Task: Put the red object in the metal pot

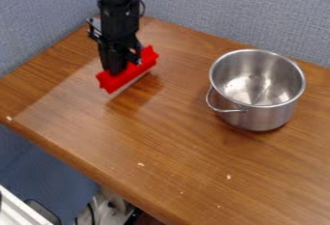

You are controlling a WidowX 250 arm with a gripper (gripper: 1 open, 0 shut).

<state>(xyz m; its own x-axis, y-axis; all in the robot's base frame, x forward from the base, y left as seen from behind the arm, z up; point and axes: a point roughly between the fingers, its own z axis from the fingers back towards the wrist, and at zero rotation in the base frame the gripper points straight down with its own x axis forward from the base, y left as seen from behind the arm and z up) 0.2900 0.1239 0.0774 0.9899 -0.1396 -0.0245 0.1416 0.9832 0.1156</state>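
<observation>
Camera view: end effector (120,63) clamped on the red object (127,70), at ten o'clock on the surface (142,142), apparently just clear of it. Metal pot (258,89) sits at three o'clock, well apart. Block's long axis runs roughly one to seven o'clock. Lift above the rim, carry right, probably tilt it to fit inside.

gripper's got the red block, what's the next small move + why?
Probably carry it to the right, toward the metal pot. The gripper is shut on the red object, which seems lifted off the table, while the pot stands empty well off to the right. A little more height may help clear its rim.
</observation>
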